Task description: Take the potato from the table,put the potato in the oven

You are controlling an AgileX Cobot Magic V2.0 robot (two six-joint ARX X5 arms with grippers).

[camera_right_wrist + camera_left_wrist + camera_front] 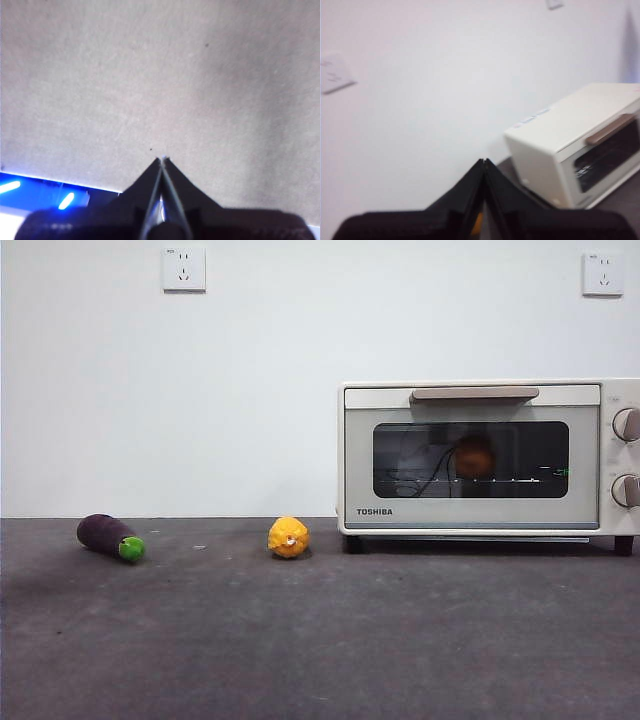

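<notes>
On the grey tabletop (320, 640), a yellow ball (288, 537) sits mid-way back and an eggplant (110, 537) lies to its left. Farther right stands the oven (480, 455), door closed, the potato (474, 455) visible on its rack behind the glass. The left gripper (484, 161) and the right gripper (162, 159) both have their jaws clenched, empty.

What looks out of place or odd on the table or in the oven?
Nothing stands out. The oven stands level with its door shut, and the potato shows through the glass. The eggplant and the yellow ball lie apart on the table. Nothing is spilled or damaged.
</notes>
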